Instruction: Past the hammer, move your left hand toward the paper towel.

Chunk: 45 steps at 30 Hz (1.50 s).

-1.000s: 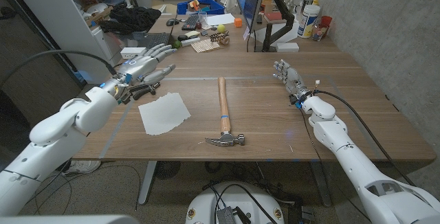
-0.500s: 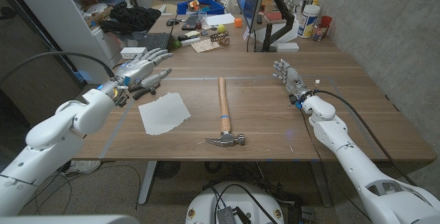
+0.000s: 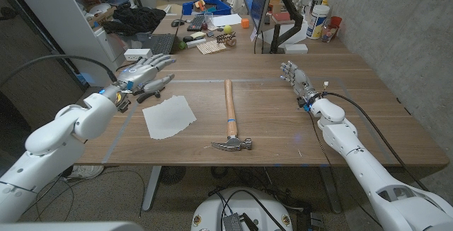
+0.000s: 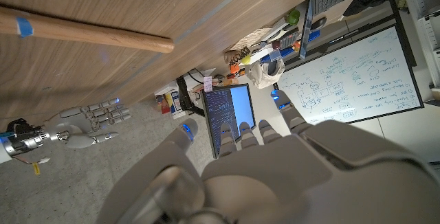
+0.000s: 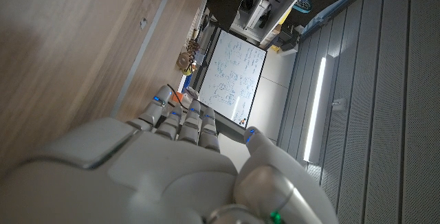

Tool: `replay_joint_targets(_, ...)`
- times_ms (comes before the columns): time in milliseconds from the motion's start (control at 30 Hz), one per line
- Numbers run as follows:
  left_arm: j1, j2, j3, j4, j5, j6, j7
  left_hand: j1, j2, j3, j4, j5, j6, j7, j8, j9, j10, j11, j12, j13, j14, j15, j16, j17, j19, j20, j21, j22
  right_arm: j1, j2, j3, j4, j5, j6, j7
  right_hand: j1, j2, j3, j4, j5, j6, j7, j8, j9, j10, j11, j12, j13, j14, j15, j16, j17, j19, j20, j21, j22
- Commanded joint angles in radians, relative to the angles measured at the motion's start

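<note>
since a second ago my left hand (image 3: 145, 73) has drifted slightly toward the tabletop's left edge, fingers spread, empty. paper towel (image 3: 169, 116) lies flat near the left edge, beside the hammer (image 3: 229, 115); light, limp, best pinched at a corner. its long axis runs diagonally. right hand (image 3: 295, 76) open.

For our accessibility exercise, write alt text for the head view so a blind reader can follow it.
A robot's open left hand hovers beyond a white paper towel on a wooden table. A wooden-handled hammer lies mid-table, head toward the robot. The open right hand waits at the right.
</note>
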Motion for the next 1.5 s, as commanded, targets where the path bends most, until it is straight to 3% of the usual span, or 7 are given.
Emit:
replay_joint_targets(33, 0.004, 0.016, 0.006, 0.030, -0.004, 0.010, -0.016, 0.011, 0.001, 0.003, 0.006, 0.000, 0.008, -0.006, 0.000, 0.002, -0.003, -0.004, 0.002, 0.003, -0.058, -0.011, -0.006, 0.005, -0.232, 0.000, -0.007, 0.001, 0.007, 0.001, -0.010, 0.003, -0.009, -0.005, -0.006, -0.007, 0.029, 0.001, 0.005, 0.005, 0.005, 0.000, 0.005, 0.003, 0.006, 0.000, 0.004, 0.003, 0.004, -0.021, -0.003, -0.001, 0.002, -0.033, -0.002, 0.004)
replay_joint_targets(1500, -0.001, 0.087, 0.064, 0.123, -0.048, 0.049, -0.026, 0.006, 0.005, -0.002, 0.020, -0.002, 0.000, -0.005, -0.004, 0.003, -0.016, -0.004, -0.001, 0.003, -0.074, -0.012, -0.005, 0.006, -0.246, 0.001, -0.014, 0.004, 0.052, 0.017, -0.052, 0.053, -0.047, -0.007, -0.012, -0.010, 0.026, 0.002, 0.004, 0.007, 0.003, -0.001, 0.005, 0.003, 0.004, 0.001, 0.004, 0.003, 0.003, -0.020, -0.004, -0.002, 0.007, -0.032, -0.019, 0.005)
